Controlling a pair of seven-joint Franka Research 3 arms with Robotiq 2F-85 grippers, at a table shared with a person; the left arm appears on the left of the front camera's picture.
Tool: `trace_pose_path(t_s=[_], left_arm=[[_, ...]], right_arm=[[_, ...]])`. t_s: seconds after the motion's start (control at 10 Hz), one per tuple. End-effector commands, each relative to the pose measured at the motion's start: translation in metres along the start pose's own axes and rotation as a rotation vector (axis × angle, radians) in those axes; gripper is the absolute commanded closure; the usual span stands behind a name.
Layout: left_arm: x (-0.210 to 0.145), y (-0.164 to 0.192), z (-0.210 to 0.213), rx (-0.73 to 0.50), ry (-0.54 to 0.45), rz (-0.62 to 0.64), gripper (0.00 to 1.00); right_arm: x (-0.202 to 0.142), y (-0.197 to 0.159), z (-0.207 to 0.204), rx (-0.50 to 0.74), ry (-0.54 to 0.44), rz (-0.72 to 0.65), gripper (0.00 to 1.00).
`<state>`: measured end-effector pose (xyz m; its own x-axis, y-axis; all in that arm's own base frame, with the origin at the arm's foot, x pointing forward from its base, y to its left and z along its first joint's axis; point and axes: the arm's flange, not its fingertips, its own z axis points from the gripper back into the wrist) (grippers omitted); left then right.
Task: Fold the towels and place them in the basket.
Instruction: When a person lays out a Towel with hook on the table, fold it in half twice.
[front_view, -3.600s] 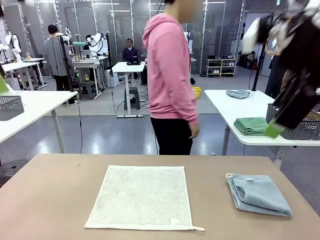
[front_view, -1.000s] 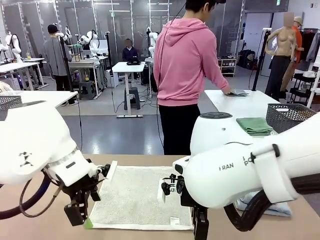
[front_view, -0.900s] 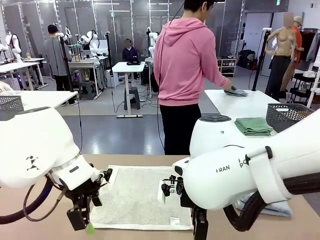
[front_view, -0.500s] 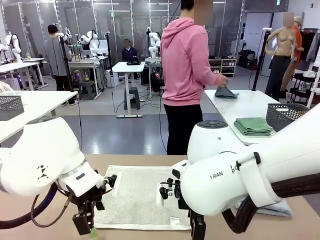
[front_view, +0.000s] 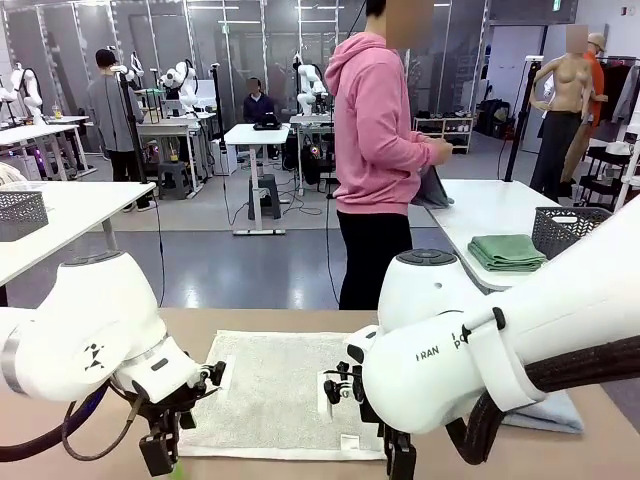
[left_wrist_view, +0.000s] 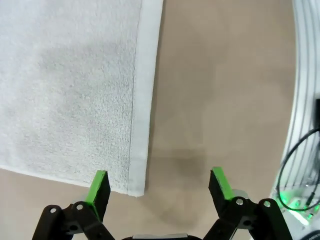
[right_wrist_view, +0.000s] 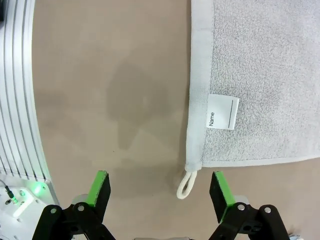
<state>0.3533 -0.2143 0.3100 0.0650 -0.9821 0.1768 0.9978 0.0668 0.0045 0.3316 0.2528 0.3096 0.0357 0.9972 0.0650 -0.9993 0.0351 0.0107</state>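
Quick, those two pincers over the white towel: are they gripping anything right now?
Left pincer: open, holding nothing, above a corner of the cream towel.
Right pincer: open, holding nothing, above the towel's looped corner.

Blue towel mostly hidden behind right arm, cream towel partly covered along its right edge.

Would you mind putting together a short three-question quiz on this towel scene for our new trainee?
1. True or false: the cream towel is already folded in half.
2. What word is printed on the white label sewn near the towel's corner? A) Name B) Size C) Wash
3. Fill in: the jaws of the left gripper and the right gripper both stand ____.
Key: 1 false, it lies spread flat; 2 A; 3 open.
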Motion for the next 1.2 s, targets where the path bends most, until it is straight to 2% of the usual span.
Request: trace_pose_path(t_s=[0.0,0.5,0.7,1.0,1.1], left_arm=[[-0.023,-0.029,-0.013,0.017,-0.004,0.027,0.0],[-0.021,-0.021,-0.022,0.001,0.03,0.048,0.0],[-0.02,-0.018,-0.024,-0.003,0.041,0.054,0.0],[-0.017,-0.014,-0.028,-0.03,0.051,0.045,0.0],[-0.016,-0.014,-0.028,-0.03,0.051,0.046,0.04]], right_arm=[[-0.011,0.006,-0.014,-0.017,-0.008,0.038,0.0],[-0.008,-0.001,-0.017,-0.016,-0.027,0.077,0.0],[-0.009,-0.006,-0.023,-0.028,-0.02,0.026,0.0],[-0.003,-0.02,-0.03,-0.038,-0.014,0.041,0.0],[-0.001,-0.021,-0.03,-0.037,-0.019,0.045,0.0]])
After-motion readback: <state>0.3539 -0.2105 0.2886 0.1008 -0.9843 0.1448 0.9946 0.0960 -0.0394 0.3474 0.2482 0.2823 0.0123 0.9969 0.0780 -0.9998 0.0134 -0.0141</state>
